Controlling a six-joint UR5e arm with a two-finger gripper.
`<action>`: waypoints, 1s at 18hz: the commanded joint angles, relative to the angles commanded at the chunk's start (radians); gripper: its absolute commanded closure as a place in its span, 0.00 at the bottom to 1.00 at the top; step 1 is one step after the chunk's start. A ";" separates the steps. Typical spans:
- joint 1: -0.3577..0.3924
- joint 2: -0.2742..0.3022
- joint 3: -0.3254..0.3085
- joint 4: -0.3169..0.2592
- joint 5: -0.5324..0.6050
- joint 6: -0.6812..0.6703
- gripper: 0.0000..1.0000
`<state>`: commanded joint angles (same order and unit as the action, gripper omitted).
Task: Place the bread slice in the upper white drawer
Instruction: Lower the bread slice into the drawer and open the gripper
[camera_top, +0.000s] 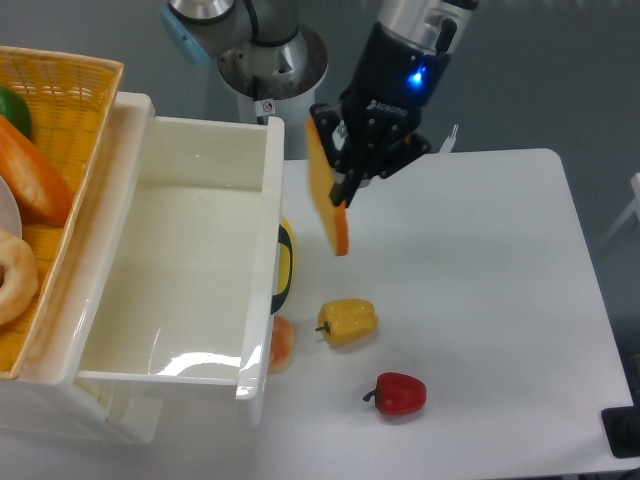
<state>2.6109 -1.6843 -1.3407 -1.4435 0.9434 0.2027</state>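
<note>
My gripper (340, 165) is shut on the bread slice (326, 195), a thin yellow-orange slice with a darker crust edge. The slice hangs edge-on and tilted, in the air above the table, just right of the upper white drawer (268, 200). The drawer is a large, deep, glossy white bin, pulled open, with nothing visible inside it. The slice's lower end is level with the drawer's right wall and a short gap apart from it.
A woven yellow basket (70, 75) at far left holds an orange loaf (35, 180), a ring-shaped pastry (15, 275) and a green item (12, 110). A yellow pepper (347, 321) and a red pepper (400, 393) lie on the white table. Partly hidden objects (283, 300) sit by the drawer's right wall.
</note>
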 joint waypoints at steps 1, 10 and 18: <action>-0.005 0.000 0.000 0.002 0.000 -0.018 1.00; -0.235 -0.046 -0.081 0.167 0.150 -0.106 0.80; -0.270 -0.066 -0.077 0.207 0.245 0.046 0.00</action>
<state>2.3409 -1.7503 -1.4174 -1.2364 1.1888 0.2483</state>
